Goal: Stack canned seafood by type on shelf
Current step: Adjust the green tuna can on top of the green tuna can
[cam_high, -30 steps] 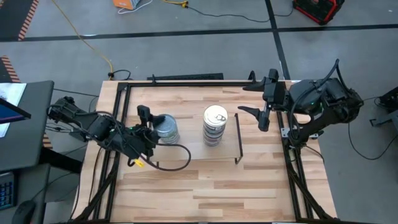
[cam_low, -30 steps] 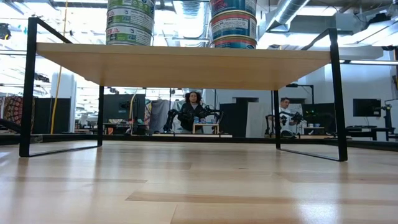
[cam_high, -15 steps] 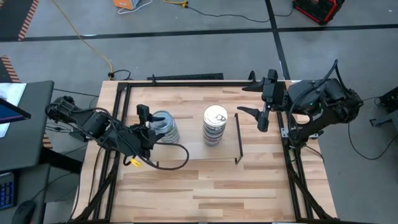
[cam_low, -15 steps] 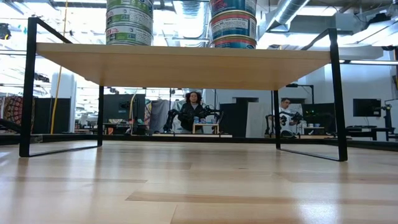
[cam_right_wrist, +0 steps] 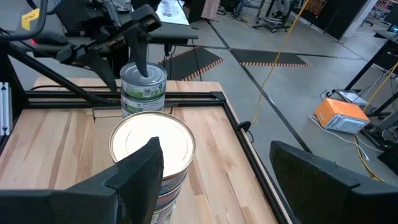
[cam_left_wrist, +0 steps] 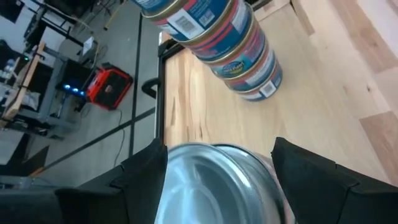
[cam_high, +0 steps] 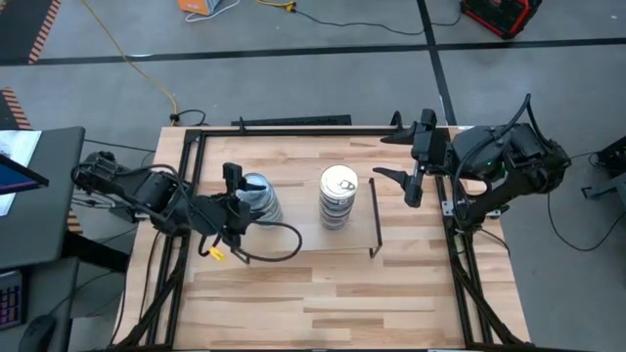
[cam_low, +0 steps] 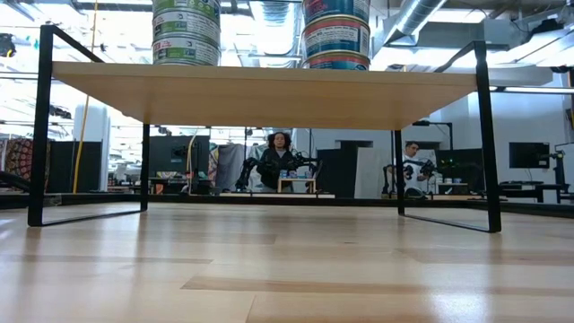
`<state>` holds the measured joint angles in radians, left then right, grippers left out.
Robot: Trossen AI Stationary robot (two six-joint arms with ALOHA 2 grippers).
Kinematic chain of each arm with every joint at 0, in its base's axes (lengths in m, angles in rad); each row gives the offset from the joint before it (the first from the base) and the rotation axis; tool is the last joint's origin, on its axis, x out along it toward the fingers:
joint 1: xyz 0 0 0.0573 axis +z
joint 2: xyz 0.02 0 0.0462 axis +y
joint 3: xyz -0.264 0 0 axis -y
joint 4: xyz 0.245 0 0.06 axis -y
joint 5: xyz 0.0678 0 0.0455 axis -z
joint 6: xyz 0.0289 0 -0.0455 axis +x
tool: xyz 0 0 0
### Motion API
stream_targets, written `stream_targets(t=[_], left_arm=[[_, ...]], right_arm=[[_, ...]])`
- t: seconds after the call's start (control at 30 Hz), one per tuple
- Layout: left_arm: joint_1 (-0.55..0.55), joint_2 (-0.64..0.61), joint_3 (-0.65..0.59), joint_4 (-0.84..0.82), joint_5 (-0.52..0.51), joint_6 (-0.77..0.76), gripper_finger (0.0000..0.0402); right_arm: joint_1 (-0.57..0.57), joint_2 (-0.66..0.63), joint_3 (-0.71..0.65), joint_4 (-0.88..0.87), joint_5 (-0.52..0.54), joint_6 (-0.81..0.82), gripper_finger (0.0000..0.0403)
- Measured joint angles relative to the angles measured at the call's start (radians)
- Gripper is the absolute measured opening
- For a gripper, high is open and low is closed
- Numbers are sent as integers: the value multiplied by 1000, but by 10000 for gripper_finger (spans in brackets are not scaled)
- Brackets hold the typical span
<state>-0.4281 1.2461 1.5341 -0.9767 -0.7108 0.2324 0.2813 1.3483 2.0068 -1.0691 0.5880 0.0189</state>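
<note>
overhead, left end effector (cam_high: 238, 194) wide around shiny grey tin stack (cam_high: 260, 197), right end effector (cam_high: 408, 160) wide

Wooden table (cam_high: 391, 293) with a black frame carries a low shelf (cam_high: 303, 230), light wood top on thin black wire legs. Two tin stacks stand directly on the shelf top: blue-grey-lidded stack (cam_high: 260, 198) on the left, shiny pull-tab stack (cam_high: 338, 196) just beside, apart.

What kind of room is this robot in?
Probably a robotics lab or workshop: bare concrete floor with loose cables, more robot arms at desks behind, and monitors around.
</note>
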Motion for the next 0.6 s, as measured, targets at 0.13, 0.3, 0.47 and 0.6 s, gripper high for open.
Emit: stream_targets(t=[0.13,0.3,0.47,0.6], left_arm=[[33,0,0,24,34,16,279],[49,0,0,69,60,57,279],[44,-2,0,108,50,100,279],[17,-12,43,100,17,90,279]], right_arm=[[0,0,0,0,0,0,324],[0,0,0,0,0,0,324],[0,0,0,0,0,0,324],[0,0,0,0,0,0,324]])
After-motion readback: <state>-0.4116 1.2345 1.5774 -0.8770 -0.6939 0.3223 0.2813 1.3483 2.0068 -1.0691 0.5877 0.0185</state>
